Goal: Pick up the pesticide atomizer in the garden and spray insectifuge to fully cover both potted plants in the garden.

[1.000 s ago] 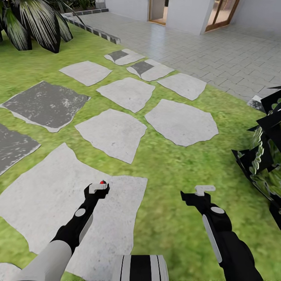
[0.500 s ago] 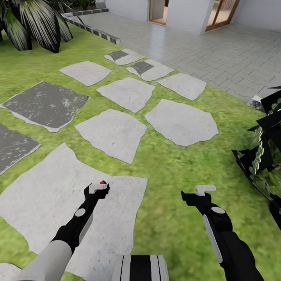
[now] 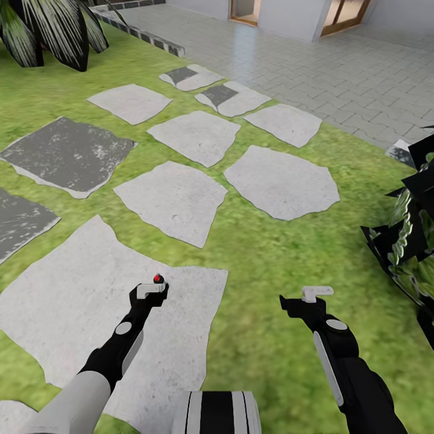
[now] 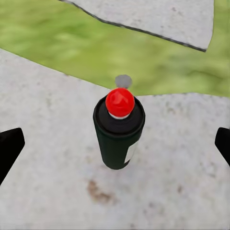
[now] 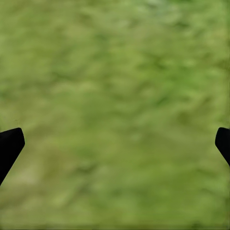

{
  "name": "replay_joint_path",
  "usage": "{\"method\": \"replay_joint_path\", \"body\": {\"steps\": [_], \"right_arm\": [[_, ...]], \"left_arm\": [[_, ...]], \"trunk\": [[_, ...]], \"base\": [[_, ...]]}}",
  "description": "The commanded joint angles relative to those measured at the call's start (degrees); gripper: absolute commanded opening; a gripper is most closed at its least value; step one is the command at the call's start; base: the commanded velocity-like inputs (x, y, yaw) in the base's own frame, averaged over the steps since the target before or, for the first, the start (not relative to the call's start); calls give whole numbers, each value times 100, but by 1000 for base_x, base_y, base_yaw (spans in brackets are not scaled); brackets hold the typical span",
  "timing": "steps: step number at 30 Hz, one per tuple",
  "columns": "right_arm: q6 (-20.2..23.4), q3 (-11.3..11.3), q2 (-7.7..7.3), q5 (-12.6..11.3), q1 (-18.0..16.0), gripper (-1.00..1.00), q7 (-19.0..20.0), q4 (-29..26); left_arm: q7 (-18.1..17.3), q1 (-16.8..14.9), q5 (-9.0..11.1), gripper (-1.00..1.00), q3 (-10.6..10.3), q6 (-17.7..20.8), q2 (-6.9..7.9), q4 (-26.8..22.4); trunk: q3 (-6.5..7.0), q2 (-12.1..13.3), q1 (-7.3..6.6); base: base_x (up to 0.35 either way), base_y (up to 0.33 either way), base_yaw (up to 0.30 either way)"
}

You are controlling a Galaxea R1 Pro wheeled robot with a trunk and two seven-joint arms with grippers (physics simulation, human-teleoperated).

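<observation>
The pesticide atomizer (image 4: 117, 136), a dark green bottle with a white label and a red-capped black top, stands upright on a pale stone slab (image 4: 182, 182). My left gripper (image 4: 117, 143) is open above it, and the bottle sits between the fingers without touching them. In the head view only its red top (image 3: 158, 278) peeks past the left gripper (image 3: 150, 290). Over grass my right gripper (image 3: 313, 293) is open and empty, its dark fingertips (image 5: 10, 143) far apart. One potted plant (image 3: 410, 241) with pointed, pale-speckled leaves shows at the right edge, its pot hidden.
Grey stepping stones (image 3: 175, 199) lie scattered over the lawn (image 3: 271, 337) ahead. A big striped agave (image 3: 54, 30) stands at the far left. A paved terrace (image 3: 337, 66) and house doors lie beyond a dark stone border (image 3: 150, 41).
The whole head view has shifted slightly, so the camera moved. Both arms keep their place, and the atomizer's red top shows a little more above the left gripper.
</observation>
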Motion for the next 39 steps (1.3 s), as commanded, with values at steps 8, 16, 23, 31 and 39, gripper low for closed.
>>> {"method": "replay_joint_path", "body": {"steps": [8, 16, 23, 31, 39], "right_arm": [[31, 1, 0, 20, -2, 100, 3, -7], [31, 1, -1, 20, -2, 100, 3, -7], [31, 1, 0, 20, -2, 100, 3, -8], [31, 1, -2, 20, -2, 100, 3, -7], [31, 1, -1, 20, -2, 100, 3, -9]], "left_arm": [[-3, -2, -14, 100, -15, -17, -1, 11], [-2, -2, -15, 100, -22, -17, -1, 11], [-3, -2, -15, 100, -24, -17, -1, 6], [-2, -2, -15, 100, -19, -17, -1, 3], [-7, -2, 17, 100, 8, -17, -1, 3]], "trunk": [[-12, -1, -1], [-12, -1, -1], [-12, -1, -1], [-34, -3, 2], [-101, -7, 9]], "base": [[102, -11, 0], [96, -14, 0], [76, 0, 0], [3, 0, 0], [0, 0, 0]]}}
